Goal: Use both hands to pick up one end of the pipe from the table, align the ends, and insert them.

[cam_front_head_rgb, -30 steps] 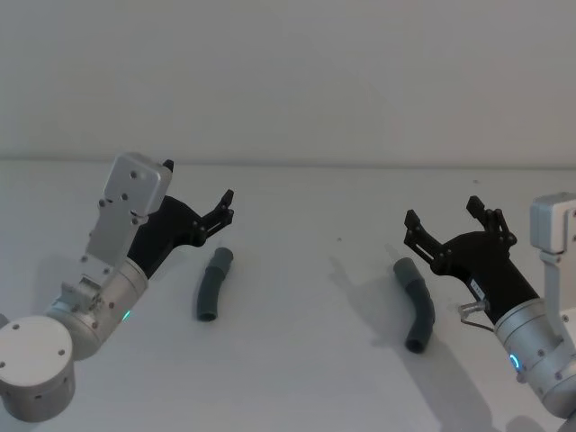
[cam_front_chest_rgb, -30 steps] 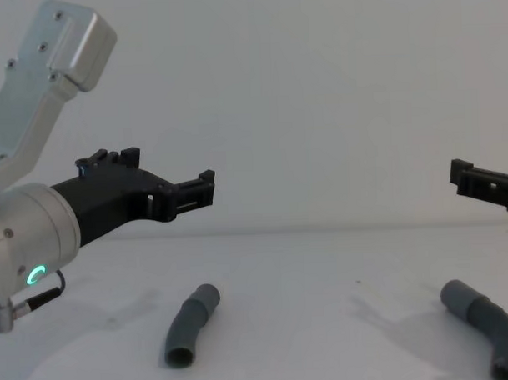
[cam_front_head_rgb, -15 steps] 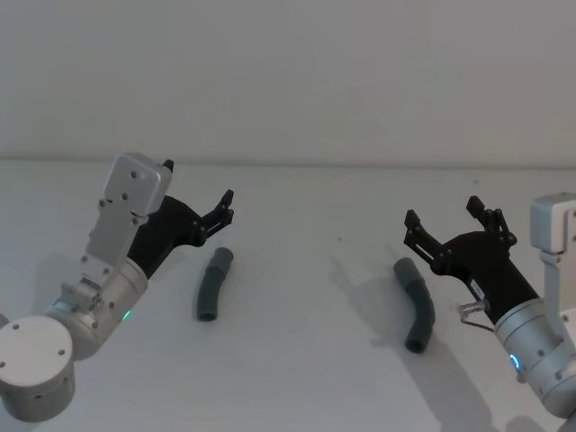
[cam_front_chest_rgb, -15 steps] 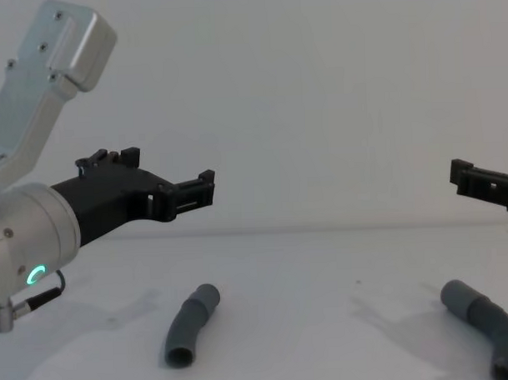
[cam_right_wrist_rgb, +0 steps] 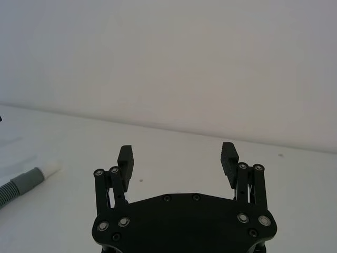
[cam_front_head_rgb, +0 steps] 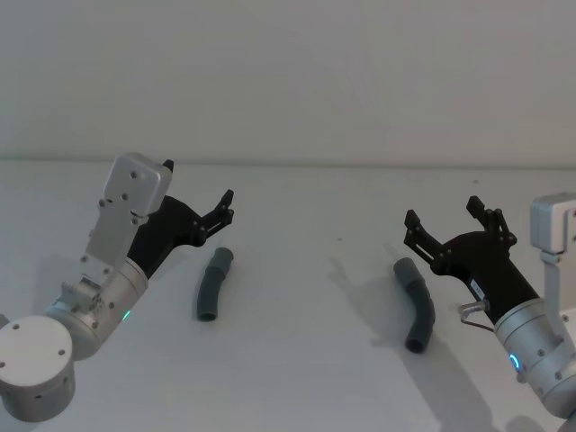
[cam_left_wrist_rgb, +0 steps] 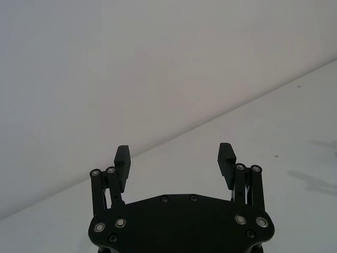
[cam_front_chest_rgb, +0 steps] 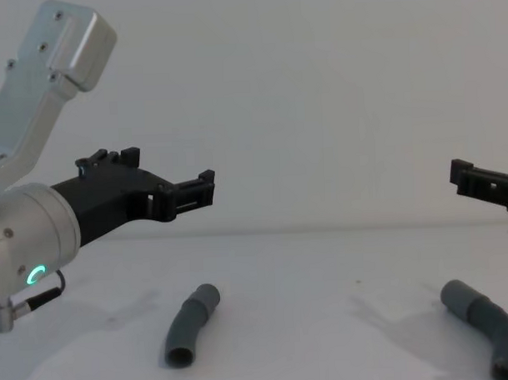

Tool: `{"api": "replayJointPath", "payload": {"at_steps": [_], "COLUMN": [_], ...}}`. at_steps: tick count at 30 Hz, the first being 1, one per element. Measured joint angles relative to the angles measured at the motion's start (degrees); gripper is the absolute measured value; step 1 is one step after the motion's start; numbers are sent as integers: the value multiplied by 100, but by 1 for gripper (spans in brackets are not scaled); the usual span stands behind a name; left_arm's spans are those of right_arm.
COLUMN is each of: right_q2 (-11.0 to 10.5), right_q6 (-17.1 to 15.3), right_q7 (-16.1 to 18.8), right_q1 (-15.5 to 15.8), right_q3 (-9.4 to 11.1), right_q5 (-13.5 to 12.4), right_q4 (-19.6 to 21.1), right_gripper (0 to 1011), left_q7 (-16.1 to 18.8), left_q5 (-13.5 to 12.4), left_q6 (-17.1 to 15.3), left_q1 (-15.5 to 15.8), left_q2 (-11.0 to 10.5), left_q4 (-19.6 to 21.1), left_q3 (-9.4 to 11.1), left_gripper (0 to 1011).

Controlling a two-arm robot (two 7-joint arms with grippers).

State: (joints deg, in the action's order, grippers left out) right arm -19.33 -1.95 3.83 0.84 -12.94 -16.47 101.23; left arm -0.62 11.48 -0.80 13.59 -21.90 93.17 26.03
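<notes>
White table (cam_front_head_rgb: 306, 378) carries left pipe piece (cam_front_head_rgb: 213, 285) and right pipe piece (cam_front_head_rgb: 416, 303), well apart, long axes roughly front-to-back. Raised above: left gripper (cam_front_head_rgb: 198, 183) open, just left of its piece; right gripper (cam_front_head_rgb: 442, 214) open, just right of its own. Each arm is nearest its own piece.
</notes>
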Motion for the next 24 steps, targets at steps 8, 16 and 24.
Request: {"api": "replayJointPath", "payload": {"at_steps": [8,16,24], "right_q2": [0,0,0], "right_q6": [0,0,0], "right_q7": [0,0,0], "right_q1": [0,0,0], "right_q3": [0,0,1], "right_q5": [0,0,0], "right_q4": [0,0,0], "right_gripper": [1003,1003,1003], "left_q7": [-30,-156,-213], "left_q5": [13,193,431], "left_q6": [-43,-442,-1141], "left_q1": [-6,-73,-190], "left_q2": [-1,-19,-52], "left_q4": [22,192,480], "left_q3": [-6,-61,-164], "left_gripper": [1001,1001,1001]}}
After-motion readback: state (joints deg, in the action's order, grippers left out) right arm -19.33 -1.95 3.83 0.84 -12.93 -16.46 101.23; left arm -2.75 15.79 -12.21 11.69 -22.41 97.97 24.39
